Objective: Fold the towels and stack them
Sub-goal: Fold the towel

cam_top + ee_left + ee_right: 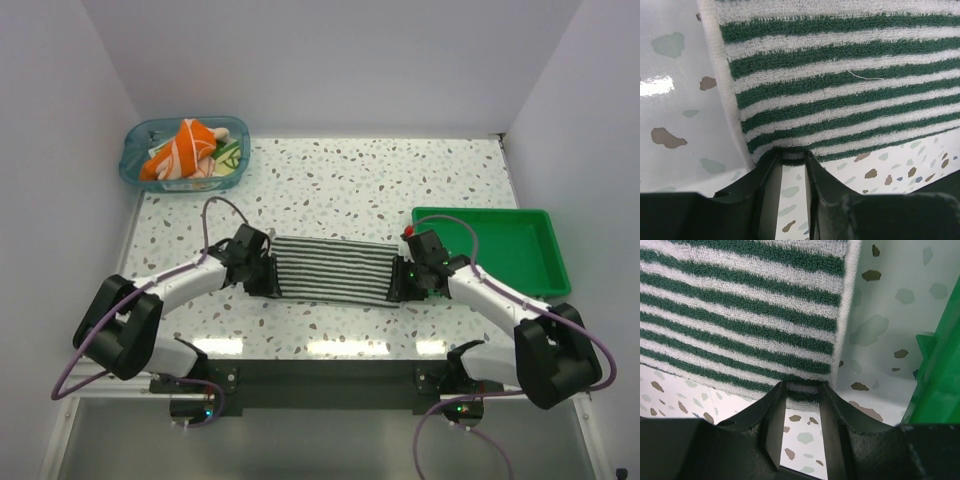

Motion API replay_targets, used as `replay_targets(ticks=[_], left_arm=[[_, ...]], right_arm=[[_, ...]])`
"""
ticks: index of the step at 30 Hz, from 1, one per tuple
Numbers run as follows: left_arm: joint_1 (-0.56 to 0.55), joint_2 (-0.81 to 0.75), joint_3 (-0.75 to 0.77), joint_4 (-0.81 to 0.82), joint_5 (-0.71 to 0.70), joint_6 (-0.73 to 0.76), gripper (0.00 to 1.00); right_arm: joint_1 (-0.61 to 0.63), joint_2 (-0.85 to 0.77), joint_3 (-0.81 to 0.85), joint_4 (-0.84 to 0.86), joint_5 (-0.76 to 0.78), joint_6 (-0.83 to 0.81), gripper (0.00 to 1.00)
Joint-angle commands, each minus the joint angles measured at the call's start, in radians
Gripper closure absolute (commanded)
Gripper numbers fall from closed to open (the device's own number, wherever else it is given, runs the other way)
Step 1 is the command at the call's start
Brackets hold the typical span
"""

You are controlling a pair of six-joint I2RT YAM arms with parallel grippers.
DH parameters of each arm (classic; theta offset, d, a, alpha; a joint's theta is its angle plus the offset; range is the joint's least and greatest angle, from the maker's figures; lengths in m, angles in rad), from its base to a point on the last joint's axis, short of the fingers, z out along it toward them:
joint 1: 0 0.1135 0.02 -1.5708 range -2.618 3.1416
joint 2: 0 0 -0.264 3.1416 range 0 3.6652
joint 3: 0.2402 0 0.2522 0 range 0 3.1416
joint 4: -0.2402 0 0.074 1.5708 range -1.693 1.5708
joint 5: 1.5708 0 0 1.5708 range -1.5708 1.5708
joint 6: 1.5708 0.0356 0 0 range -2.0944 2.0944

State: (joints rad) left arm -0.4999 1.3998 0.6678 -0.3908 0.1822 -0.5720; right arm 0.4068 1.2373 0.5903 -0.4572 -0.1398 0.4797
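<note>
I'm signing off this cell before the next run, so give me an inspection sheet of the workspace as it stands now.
Surface: speckled table, glossy, with light reflections near the front edge.
Job's things: striped towel stretched across the middle; orange towel and green towel crumpled in the blue basket, back left.
Clutter: green tray at right, nothing seen in it.
Grippers: left pincer and right pincer each part open at one end of the striped towel.
Cables: purple cables loop over each arm, not lying on the towel.
Surroundings: plain white walls; nothing else seen.
</note>
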Motion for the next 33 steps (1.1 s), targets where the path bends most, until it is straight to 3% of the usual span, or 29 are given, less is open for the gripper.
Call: replay_targets(ticks=[1, 5, 10, 14, 18, 21, 26, 33], left_arm=[[0.004, 0.004, -0.050, 0.004, -0.116, -0.040, 0.71], [0.058, -0.025, -0.056, -0.039, -0.157, -0.035, 0.74], [0.225, -0.108, -0.071, -0.062, -0.162, 0.026, 0.74], [0.233, -0.127, 0.001, -0.080, -0.158, 0.067, 0.67], [0.233, -0.139, 0.067, -0.100, -0.113, 0.078, 0.50], [0.231, -0.162, 0.098, -0.120, -0.095, 0.075, 0.44], [0.231, -0.180, 0.110, -0.111, -0.081, 0.098, 0.43], [0.231, -0.101, 0.076, -0.050, -0.101, 0.084, 0.46]], right_arm=[[0.004, 0.017, -0.004, 0.031, 0.068, 0.000, 0.64], [0.009, 0.028, 0.009, 0.031, 0.069, -0.013, 0.63], [0.052, 0.071, 0.066, 0.046, 0.051, -0.013, 0.63], [0.069, 0.077, 0.169, 0.006, 0.052, -0.041, 0.63], [0.070, 0.112, 0.325, -0.028, 0.069, -0.087, 0.62], [0.069, 0.174, 0.388, 0.000, 0.057, -0.107, 0.63], [0.069, 0.290, 0.416, 0.100, 0.059, -0.124, 0.73], [0.066, 0.461, 0.451, 0.161, 0.117, -0.154, 0.78]])
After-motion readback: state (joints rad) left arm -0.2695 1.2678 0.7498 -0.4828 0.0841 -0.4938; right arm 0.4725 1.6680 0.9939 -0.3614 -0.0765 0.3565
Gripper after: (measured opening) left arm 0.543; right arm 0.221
